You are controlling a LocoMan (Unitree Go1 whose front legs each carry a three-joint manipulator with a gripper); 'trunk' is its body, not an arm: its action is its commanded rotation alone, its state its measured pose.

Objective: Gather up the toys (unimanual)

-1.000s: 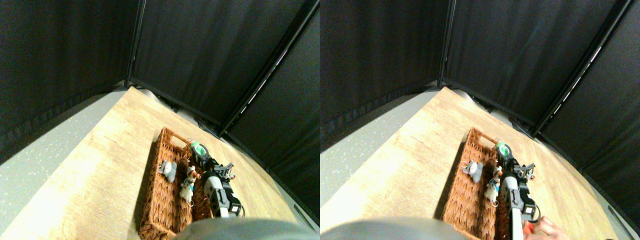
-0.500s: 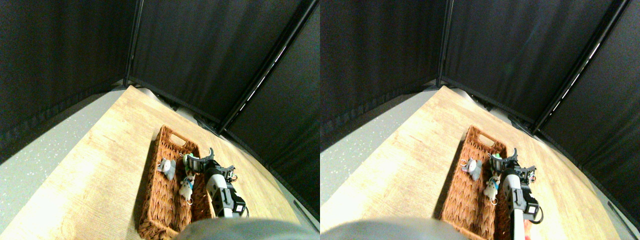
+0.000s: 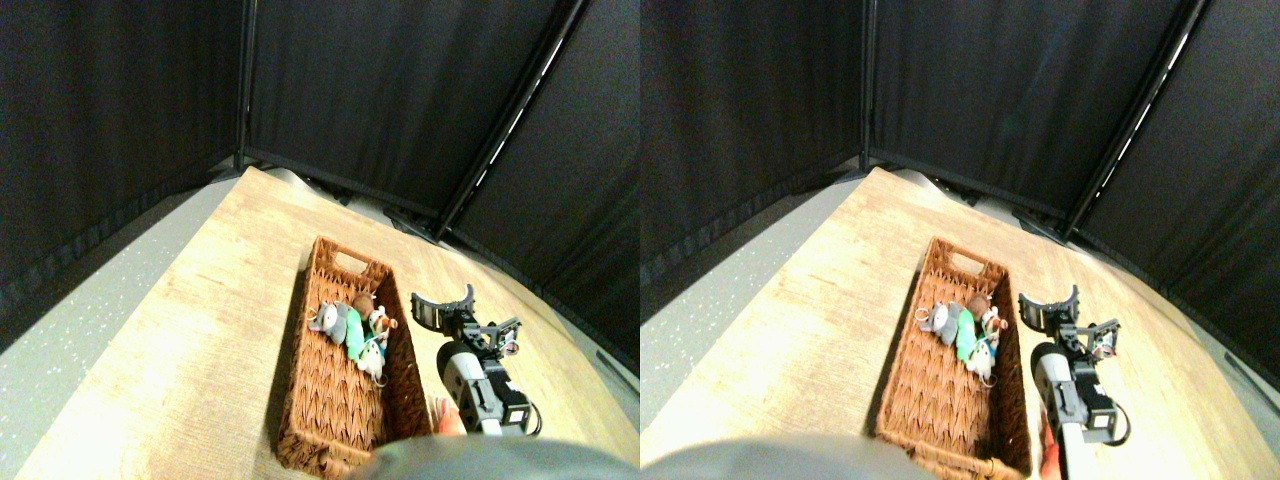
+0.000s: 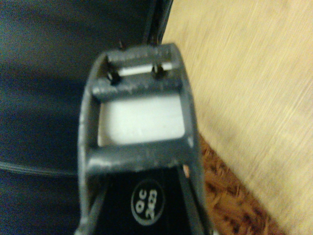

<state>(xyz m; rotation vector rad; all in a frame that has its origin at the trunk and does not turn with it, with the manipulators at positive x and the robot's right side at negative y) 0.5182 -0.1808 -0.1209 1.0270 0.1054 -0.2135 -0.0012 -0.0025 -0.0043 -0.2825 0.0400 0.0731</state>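
In the stereo pair view, we see a long brown woven basket (image 3: 330,420) lying on a light wooden table (image 3: 200,340). The basket runs from near to far, and it has a handle hole at its far end. The toys sit in a small heap in the far half of the basket, touching each other. There is a grey toy (image 3: 331,322) on the left with a little ring. A mint green toy (image 3: 355,337) lies in the middle, partly over the others. A brown toy (image 3: 363,304) is at the far side of the heap. A white-with-blue toy (image 3: 373,352) is at the near right, close to the basket's right wall.

The right gripper (image 3: 443,304) is outside the basket, just to the right of it, above the table. Its two dark jaws are spread apart like a curved fork, and nothing is between them. A small orange-red bit (image 3: 446,415) shows near the arm at the bottom; we cannot tell what it is. Black curtains (image 3: 380,100) stand behind the table.

In the wrist view, we see the dark frame of a jaw (image 4: 139,125) up close and blurry. Beside it are the wooden table (image 4: 254,73) and a corner of the woven basket (image 4: 230,200). A black curtain (image 4: 44,98) fills the other side. No toys show here.
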